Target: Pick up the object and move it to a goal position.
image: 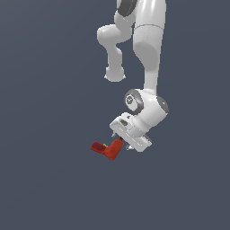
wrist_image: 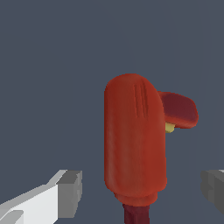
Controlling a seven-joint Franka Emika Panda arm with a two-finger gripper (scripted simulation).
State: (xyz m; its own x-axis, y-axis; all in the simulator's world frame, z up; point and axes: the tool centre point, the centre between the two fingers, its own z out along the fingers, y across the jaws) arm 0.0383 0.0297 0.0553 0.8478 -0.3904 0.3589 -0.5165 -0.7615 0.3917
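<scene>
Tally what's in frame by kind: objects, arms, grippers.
Red-orange drill-shaped object: 1
Panda arm: 1
Gripper, jaws open, fingers apart from the object on both sides: 1
Total: 3

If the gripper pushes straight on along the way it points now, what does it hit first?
Most likely the drill: in the wrist view its red body sits between the open fingers of the gripper, apparently untouched. Depth is unclear.
</scene>
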